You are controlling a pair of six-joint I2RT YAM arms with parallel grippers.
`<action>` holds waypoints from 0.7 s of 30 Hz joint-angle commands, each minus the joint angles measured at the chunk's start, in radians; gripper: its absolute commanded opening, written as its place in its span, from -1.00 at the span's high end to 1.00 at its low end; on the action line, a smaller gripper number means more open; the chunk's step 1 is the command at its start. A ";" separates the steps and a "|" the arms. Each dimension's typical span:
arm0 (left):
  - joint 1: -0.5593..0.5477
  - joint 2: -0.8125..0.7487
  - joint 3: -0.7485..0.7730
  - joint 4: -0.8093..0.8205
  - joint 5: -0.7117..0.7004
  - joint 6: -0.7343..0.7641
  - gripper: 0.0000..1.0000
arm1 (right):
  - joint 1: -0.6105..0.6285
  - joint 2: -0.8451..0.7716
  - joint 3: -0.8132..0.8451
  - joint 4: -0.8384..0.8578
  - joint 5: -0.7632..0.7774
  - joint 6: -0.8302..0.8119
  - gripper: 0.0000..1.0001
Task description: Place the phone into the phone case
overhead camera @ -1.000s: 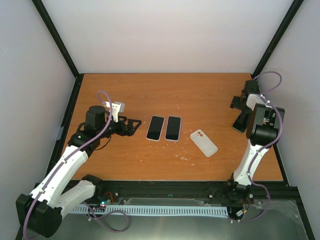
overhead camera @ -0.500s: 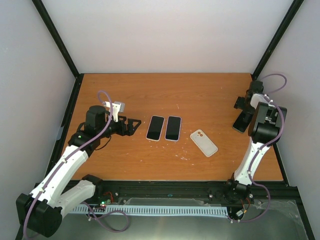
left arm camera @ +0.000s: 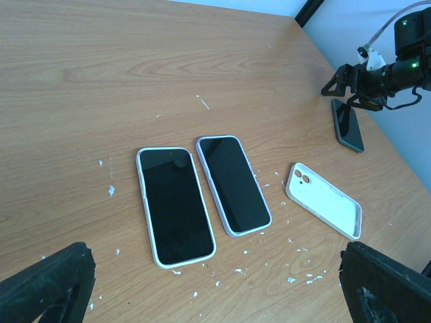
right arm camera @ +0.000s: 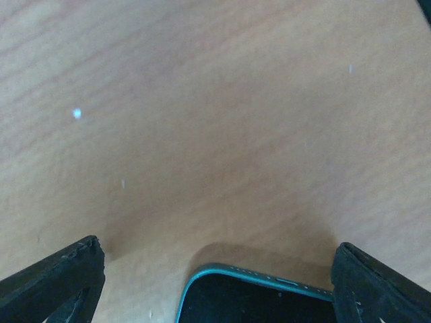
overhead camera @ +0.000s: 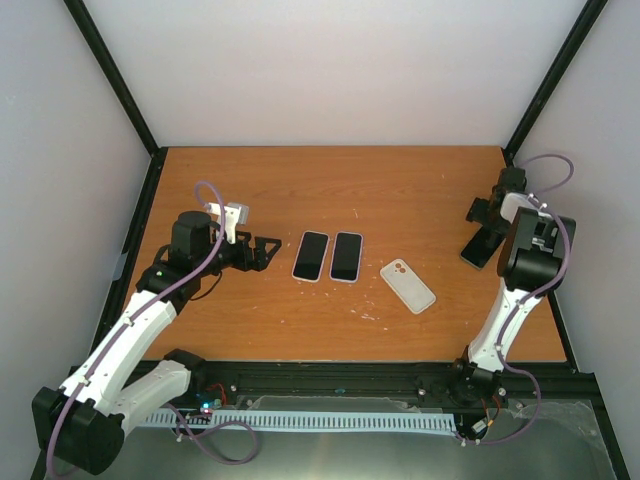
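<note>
A white empty phone case (overhead camera: pixel 408 286) lies camera-hole up, right of centre; it also shows in the left wrist view (left arm camera: pixel 323 200). A dark phone with a teal edge (overhead camera: pixel 477 250) lies at the table's right side, and its end shows in the right wrist view (right arm camera: pixel 256 303). My right gripper (overhead camera: pixel 483 232) is open just above it, with the phone's end between the spread fingers (right arm camera: pixel 217 282) and not gripped. My left gripper (overhead camera: pixel 262 250) is open and empty, left of two cased phones; its fingers frame the left wrist view (left arm camera: pixel 215 286).
Two phones in pale cases lie side by side, screen up, at the table's centre: the left one (overhead camera: pixel 311 256) (left arm camera: pixel 175 205) and the right one (overhead camera: pixel 346 257) (left arm camera: pixel 232 184). White specks dot the wood near them. The black frame post (overhead camera: pixel 545 90) stands behind the right arm.
The right wrist has come down slightly, and the dark phone now sits a little lower and further left under it. The left arm has not moved.
</note>
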 commanded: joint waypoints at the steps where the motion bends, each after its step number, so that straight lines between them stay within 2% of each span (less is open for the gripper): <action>1: 0.003 -0.015 0.013 -0.002 -0.006 0.020 -0.99 | -0.005 -0.055 -0.130 -0.066 -0.066 0.071 -0.78; 13: 0.003 -0.022 0.010 0.003 0.014 0.018 -0.99 | -0.005 -0.299 -0.519 0.030 -0.281 0.238 -0.73; 21: 0.002 -0.025 0.007 0.009 0.031 0.016 -0.99 | -0.003 -0.479 -0.735 0.062 -0.317 0.394 -0.68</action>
